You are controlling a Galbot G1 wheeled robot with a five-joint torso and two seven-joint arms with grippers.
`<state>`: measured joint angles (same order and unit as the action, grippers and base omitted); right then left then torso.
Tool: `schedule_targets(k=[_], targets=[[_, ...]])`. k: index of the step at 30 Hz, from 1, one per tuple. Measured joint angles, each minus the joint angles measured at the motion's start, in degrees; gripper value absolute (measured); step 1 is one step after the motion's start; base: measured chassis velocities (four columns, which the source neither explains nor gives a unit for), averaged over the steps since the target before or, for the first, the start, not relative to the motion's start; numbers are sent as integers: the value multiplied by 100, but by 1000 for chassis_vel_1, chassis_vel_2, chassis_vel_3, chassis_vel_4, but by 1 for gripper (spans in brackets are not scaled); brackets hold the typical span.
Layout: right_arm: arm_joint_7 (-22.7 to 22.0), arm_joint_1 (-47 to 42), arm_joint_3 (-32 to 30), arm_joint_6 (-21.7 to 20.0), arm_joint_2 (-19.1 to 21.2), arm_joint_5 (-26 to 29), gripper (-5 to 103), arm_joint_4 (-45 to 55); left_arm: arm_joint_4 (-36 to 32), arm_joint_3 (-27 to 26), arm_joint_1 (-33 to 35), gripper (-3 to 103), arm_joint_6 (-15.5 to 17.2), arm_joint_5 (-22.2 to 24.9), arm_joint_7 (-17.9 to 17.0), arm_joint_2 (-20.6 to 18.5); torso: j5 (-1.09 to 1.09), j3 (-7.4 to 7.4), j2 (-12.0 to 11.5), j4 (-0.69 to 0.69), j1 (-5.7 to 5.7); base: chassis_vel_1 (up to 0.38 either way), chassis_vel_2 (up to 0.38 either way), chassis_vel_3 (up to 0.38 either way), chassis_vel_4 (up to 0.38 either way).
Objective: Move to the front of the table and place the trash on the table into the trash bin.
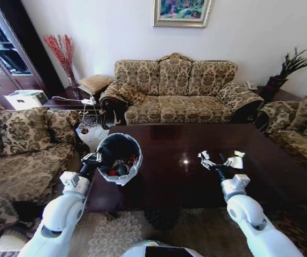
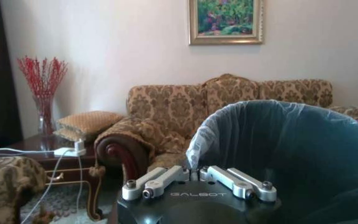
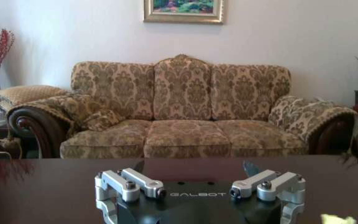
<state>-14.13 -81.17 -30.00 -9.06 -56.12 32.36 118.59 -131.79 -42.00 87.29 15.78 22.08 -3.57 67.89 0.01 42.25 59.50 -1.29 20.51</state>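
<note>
The glossy dark table fills the middle of the head view. At its left edge is the trash bin, black with a whitish bag over its rim. Red-and-dark trash lies inside it. My left gripper is shut on the bin's left rim. The left wrist view shows its fingers folded together against the bag-lined bin. My right gripper hovers low over the right half of the table, open and holding nothing. A small pale scrap lies on the tabletop beside it.
A patterned three-seat sofa stands behind the table. An armchair is on the left and another sofa on the right. A side table with a vase of red twigs sits at the back left.
</note>
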Motion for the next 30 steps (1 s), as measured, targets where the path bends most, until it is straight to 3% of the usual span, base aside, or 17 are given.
schedule_targets(k=[8, 14, 20, 22, 30], targets=[[126, 72, 160, 164, -58, -221, 100, -174, 10, 51, 21, 3, -87, -17, 7, 62, -2, 0, 0, 0, 1, -319, -356, 307, 346], [181, 97, 171, 124, -95, -221, 100, -244, 0, 59, 66, 3, -106, -45, 15, 107, 4, 1, -1, 1, 1, -142, -155, 142, 137], [279, 75, 173, 61, -118, -219, 100, -259, -2, 68, 95, 3, -138, -90, 13, 167, -13, 0, 0, -3, 1, 11, 37, -8, -19], [290, 63, 190, 54, -135, -221, 100, -251, 2, 68, 117, 3, -160, -100, 6, 181, -2, 0, 0, -6, 1, 57, 89, -19, -48], [291, 30, 234, 56, -175, -260, 100, -228, -16, 60, 177, 3, -180, -101, 11, 196, 1, 0, -1, 1, 1, 9, 21, -6, -7]])
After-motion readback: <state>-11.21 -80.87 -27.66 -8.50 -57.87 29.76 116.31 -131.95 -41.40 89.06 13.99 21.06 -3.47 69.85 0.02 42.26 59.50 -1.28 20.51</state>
